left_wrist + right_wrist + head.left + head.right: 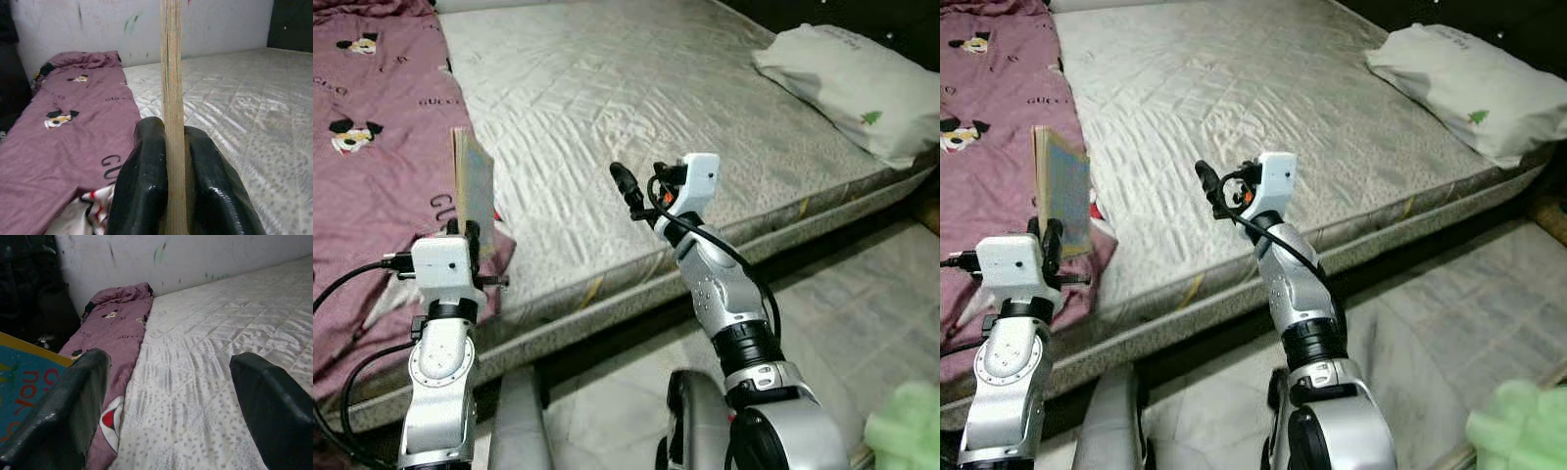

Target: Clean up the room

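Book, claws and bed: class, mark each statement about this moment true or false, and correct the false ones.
1. The left claw is shut on a thin book held upright. True.
2. The right claw grips the pillow. False: it is open with nothing in it, above the mattress.
3. The white pillow lies on the mattress. True.
4. The purple blanket covers the whole mattress. False: it lies only along the robot's left side.

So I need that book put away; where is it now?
The book stands upright, clamped in the left gripper, on the robot's left above the mattress edge, beside the purple blanket.
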Motion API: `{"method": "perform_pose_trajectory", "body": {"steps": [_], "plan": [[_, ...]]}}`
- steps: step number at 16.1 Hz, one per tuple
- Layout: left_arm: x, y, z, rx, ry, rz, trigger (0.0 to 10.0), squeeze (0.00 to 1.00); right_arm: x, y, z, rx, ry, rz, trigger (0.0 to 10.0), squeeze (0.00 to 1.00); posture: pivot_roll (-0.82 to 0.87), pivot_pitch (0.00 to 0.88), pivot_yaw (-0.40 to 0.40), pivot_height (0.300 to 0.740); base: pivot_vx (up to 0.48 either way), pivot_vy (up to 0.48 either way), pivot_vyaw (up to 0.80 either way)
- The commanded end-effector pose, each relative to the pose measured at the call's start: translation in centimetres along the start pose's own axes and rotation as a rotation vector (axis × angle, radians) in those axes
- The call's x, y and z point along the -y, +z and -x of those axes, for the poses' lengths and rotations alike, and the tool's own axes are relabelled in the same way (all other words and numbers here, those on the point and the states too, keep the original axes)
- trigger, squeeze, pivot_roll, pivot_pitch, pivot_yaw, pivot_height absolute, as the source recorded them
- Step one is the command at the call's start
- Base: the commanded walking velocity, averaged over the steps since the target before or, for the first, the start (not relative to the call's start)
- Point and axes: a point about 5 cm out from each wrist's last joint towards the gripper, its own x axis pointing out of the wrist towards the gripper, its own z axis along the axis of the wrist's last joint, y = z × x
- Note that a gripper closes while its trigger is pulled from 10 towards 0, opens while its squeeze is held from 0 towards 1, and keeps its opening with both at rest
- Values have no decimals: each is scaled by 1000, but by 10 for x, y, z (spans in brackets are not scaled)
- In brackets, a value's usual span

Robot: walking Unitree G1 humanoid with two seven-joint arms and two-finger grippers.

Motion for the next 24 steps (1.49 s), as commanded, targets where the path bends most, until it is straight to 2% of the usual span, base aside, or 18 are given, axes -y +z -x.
{"method": "perform_pose_trajectory", "body": {"steps": [1,3,5,6,9,11,13,14,18,20,23,24], "plan": [[0,14,-4,62,3,13,10000,0,-1,7,-1,22,1,15,10000,0,4,0,-37,683,0,0,0],[-3,15,-9,47,67,-44,10000,0,3,7,4,23,-19,39,10000,0,-7,0,-41,708,0,0,0],[3,25,-13,85,-9,6,10000,0,6,7,7,20,-32,53,10000,0,-8,0,-42,728,0,0,0],[8,34,-15,117,-45,3,10000,0,6,7,7,18,-34,60,10000,0,-10,0,-43,740,0,0,0],[16,34,-16,112,-56,-8,10000,0,5,7,8,15,-37,64,10000,0,-11,0,-44,740,0,0,0],[17,32,-16,96,-23,-22,10000,0,5,7,9,12,-36,67,10000,0,-10,0,-47,740,0,0,0],[22,28,-12,68,-72,52,10000,0,5,6,10,5,-32,71,10000,0,-8,0,-51,740,0,0,0],[22,26,-10,59,-70,58,10000,0,4,5,9,3,-29,74,10000,0,-10,0,-51,740,0,0,0],[23,21,-9,58,-9,-11,10000,0,4,4,11,-4,-18,85,10000,0,-9,0,-53,740,0,0,0],[25,20,-9,54,-42,0,10000,0,3,1,11,-14,-10,87,10000,0,-9,0,-52,740,0,0,0],[27,19,-9,49,-33,23,10000,0,2,-2,11,-29,1,130,10000,0,-12,0,-49,740,0,0,0],[28,20,-9,60,-5,-24,10000,0,2,-2,12,-30,-2,135,10000,0,-12,0,-50,740,0,0,0]]}}
